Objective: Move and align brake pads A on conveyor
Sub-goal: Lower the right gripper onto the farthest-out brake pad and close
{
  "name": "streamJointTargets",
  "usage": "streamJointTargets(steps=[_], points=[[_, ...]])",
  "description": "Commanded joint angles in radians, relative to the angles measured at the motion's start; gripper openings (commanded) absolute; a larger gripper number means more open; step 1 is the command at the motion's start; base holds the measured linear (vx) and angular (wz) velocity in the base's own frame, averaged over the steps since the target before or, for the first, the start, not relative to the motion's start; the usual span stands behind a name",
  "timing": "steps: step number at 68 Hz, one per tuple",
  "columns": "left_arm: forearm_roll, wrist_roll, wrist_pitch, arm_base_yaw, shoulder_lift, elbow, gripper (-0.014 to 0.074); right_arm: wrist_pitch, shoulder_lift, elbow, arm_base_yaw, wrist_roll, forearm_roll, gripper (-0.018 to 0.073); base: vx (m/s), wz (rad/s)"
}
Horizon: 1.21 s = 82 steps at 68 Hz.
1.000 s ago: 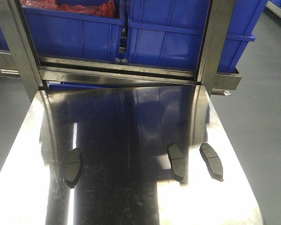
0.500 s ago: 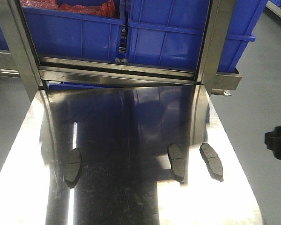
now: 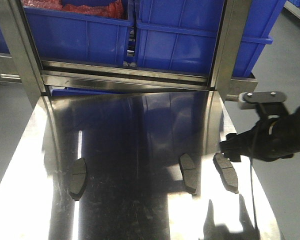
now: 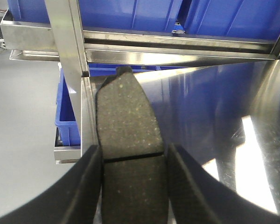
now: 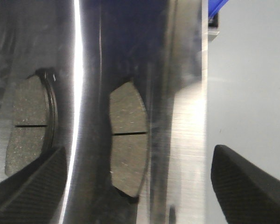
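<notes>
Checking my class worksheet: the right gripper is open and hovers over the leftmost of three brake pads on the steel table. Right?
Wrong pad. The open right gripper hovers over the rightmost brake pad of the three on the steel table, not the leftmost; the front view shows it.

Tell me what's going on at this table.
The left gripper is clamped on one brake pad, held at the steel table. The right gripper, open, hovers by the rightmost pad of three lying on that table. The middle pad and left pad lie untouched.
</notes>
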Motion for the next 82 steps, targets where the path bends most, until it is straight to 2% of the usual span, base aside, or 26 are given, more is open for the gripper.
streamJointTargets(steps=[1, 27, 65, 75, 82], points=[[0.005, -0.008, -0.087, -0.003, -0.003, -0.026, 0.0027, -0.028, 0.035, -0.055, 0.023, 0.007, -0.006, 0.0594, 0.0, 0.0], [0.005, -0.008, -0.087, -0.003, -0.003, -0.026, 0.0027, -0.063, 0.206, -0.102, 0.034, 0.007, -0.01, 0.0594, 0.0, 0.0], [0.005, -0.008, -0.087, -0.003, -0.003, -0.026, 0.0031, -0.096, 0.271, -0.102, 0.034, 0.01, -0.007, 0.0589, 0.0, 0.0], [0.005, -0.008, -0.087, -0.003, -0.003, -0.026, 0.0031, -0.093, 0.271, -0.102, 0.034, 0.011, -0.007, 0.0547, 0.0, 0.0], [0.005, -0.008, -0.087, -0.003, -0.003, -0.026, 0.0031, -0.092, 0.271, -0.102, 0.034, 0.011, -0.007, 0.0478, 0.0, 0.0]])
